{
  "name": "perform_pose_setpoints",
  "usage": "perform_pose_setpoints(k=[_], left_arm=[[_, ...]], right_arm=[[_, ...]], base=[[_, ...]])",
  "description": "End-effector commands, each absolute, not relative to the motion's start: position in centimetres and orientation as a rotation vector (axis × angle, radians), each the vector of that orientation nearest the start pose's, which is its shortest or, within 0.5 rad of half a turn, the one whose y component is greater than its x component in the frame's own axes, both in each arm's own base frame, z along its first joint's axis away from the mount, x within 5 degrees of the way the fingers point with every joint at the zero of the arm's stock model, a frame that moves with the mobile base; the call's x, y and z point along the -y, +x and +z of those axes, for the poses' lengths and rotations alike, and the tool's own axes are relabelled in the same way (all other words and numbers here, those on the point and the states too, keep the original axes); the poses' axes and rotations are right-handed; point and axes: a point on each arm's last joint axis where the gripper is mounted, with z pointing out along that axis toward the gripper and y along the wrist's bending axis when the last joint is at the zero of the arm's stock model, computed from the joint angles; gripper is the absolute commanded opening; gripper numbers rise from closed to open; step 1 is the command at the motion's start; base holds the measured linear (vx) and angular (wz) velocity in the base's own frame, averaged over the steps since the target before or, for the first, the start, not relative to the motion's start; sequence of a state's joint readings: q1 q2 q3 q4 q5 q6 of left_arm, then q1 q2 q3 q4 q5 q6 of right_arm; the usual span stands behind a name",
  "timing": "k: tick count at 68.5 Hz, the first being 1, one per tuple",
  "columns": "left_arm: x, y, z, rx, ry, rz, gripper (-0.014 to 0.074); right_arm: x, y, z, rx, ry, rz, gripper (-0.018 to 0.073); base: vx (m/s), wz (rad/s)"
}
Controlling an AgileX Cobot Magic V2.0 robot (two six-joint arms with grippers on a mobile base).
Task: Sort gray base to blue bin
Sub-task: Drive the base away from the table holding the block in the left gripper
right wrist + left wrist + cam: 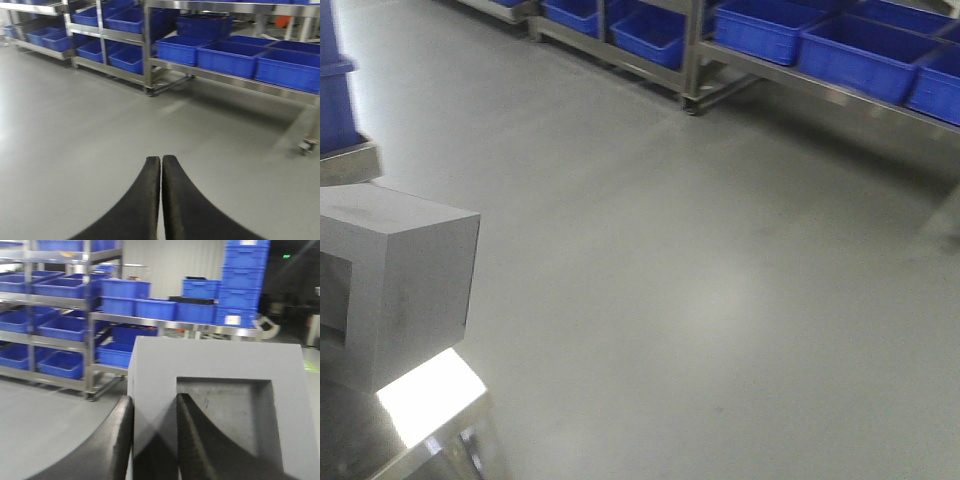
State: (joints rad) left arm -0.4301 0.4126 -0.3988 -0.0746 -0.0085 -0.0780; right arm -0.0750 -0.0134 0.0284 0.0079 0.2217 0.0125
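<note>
Two black fingers of the left end effector pinch one wall of the gray base, one finger outside the block and the other inside its square recess. Their roots run off the bottom of the left wrist view. In the front view the block sits at the left edge and is cut off there, so only part of the recess shows. Whether it rests on the shiny metal bench or hangs just above it cannot be told, and glare whitens the bench corner. The block is matte gray with flat faces and sharp corners. The right end effector is pressed together on nothing, over bare floor. Racks of blurred blue crates stand well apart, across open floor.
</note>
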Motion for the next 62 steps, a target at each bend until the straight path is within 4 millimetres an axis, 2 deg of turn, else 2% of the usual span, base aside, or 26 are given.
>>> perform_pose_setpoints(k=[1, 30, 62], left_arm=[[3.84, 8.46, 33.91, -1.357, 0.178, -0.497, 0.0002], [3.84, 8.46, 33.91, -1.357, 0.178, -0.497, 0.0002], [3.84, 8.46, 33.93, -1.355, 0.177, -0.497, 0.0002]], right_arm=[[0.45, 5.56, 19.10, -1.637, 0.066, -0.061, -0.0005], [0.45, 5.56, 19.10, -1.637, 0.066, -0.061, -0.0005], [0.45, 5.56, 19.10, -1.637, 0.066, -0.061, -0.0005]], base=[[0.01, -0.55], [0.03, -0.56], [0.07, -0.72]])
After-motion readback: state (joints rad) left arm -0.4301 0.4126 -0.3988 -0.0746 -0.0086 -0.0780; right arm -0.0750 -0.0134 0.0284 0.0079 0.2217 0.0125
